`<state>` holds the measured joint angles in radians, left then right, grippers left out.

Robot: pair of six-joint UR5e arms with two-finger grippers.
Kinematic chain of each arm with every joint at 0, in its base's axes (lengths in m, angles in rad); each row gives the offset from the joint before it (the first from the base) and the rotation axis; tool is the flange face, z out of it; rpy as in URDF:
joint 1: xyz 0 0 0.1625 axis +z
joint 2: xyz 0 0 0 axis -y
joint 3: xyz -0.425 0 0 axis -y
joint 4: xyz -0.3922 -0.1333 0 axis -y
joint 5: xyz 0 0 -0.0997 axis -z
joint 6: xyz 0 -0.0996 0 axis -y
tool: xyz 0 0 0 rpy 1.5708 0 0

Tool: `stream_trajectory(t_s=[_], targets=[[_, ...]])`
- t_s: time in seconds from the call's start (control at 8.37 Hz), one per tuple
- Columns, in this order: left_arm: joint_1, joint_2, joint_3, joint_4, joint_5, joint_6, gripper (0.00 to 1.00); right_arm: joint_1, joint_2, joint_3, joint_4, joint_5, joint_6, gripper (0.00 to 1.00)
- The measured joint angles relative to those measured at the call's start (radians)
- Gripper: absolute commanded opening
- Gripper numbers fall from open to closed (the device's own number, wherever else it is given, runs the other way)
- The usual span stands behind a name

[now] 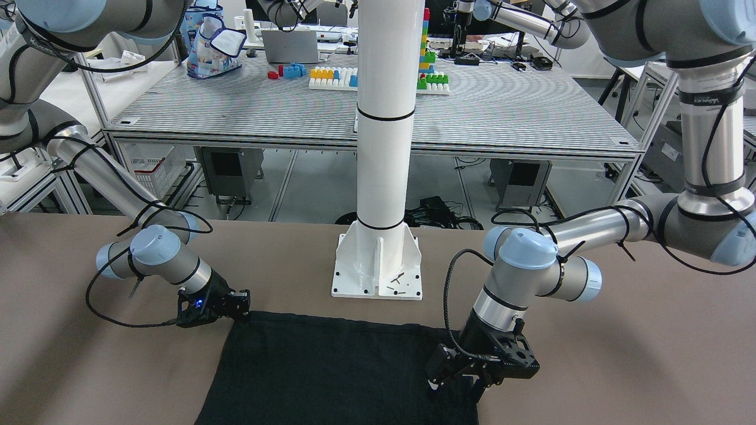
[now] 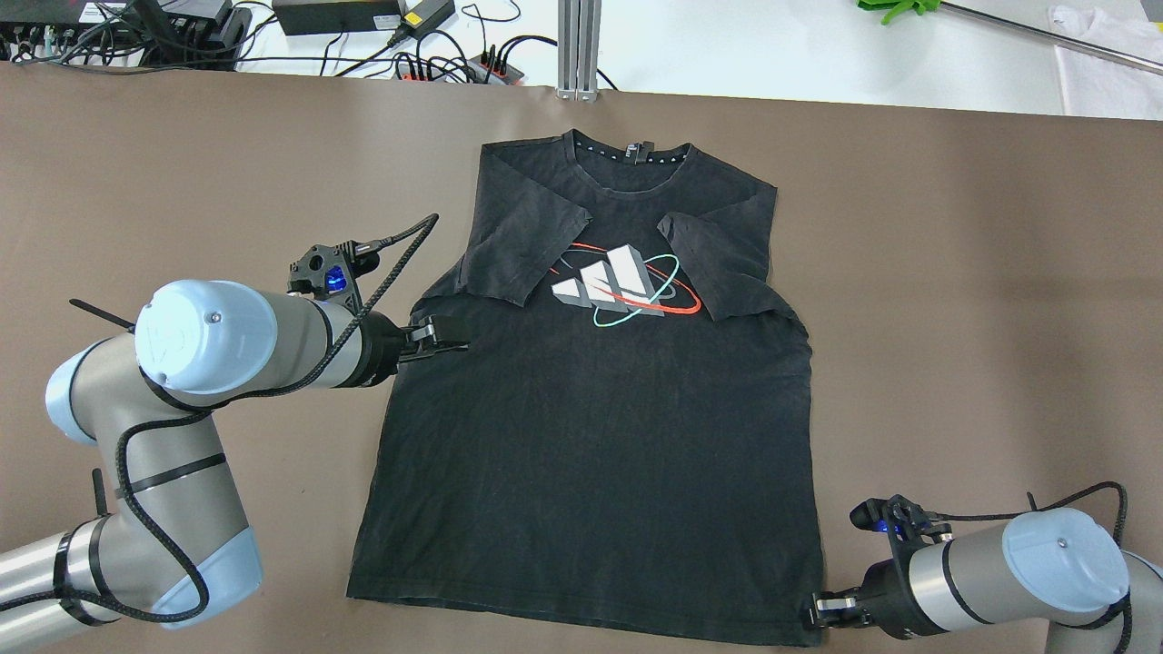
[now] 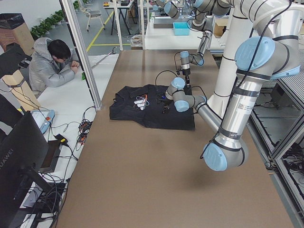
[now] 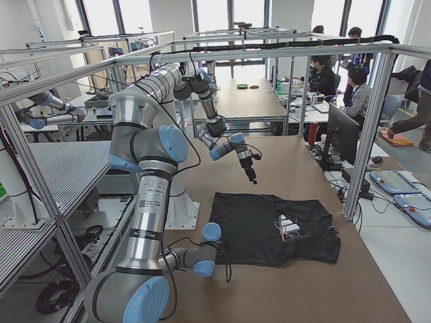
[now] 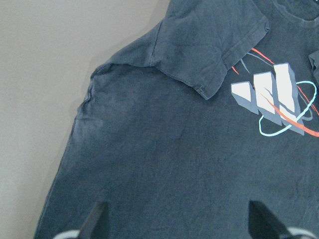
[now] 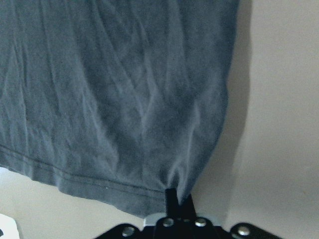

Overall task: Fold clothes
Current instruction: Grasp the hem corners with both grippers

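The clothes are one black T-shirt (image 2: 591, 454) with a white, red and teal chest print, lying flat on the brown table with both sleeves folded in over the chest. My left gripper (image 2: 450, 341) is open at the shirt's left side edge, below the folded sleeve. In the left wrist view its fingers (image 5: 97, 219) stand wide apart over the fabric (image 5: 174, 149). My right gripper (image 2: 818, 613) is shut on the shirt's bottom right hem corner (image 6: 149, 199), low on the table. In the front-facing view the right gripper (image 1: 243, 311) sits at the hem corner and the left gripper (image 1: 458, 386) at the side edge.
The white pole's base plate (image 1: 378, 271) is bolted to the table just behind the hem. Cables and power strips (image 2: 436, 64) lie beyond the far table edge. A person (image 3: 50, 66) sits at a desk beside the table; other people (image 4: 357, 87) sit farther off.
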<state>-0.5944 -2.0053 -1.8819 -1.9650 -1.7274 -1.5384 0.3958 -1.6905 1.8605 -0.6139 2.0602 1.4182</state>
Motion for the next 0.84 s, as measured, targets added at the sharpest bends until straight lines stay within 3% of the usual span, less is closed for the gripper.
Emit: stream_trajectory(t_s=[0.36,0.84], targets=[[0.02,0.016,-0.022,-0.001,0.005,-0.012,1.0,0.008,-0.001,0.034,0.002,0.008,0.002,0.0],[0.149,0.167,-0.137,-0.013,0.102,-0.042,1.0,0.03,-0.002,0.058,0.003,0.003,-0.002,0.0]])
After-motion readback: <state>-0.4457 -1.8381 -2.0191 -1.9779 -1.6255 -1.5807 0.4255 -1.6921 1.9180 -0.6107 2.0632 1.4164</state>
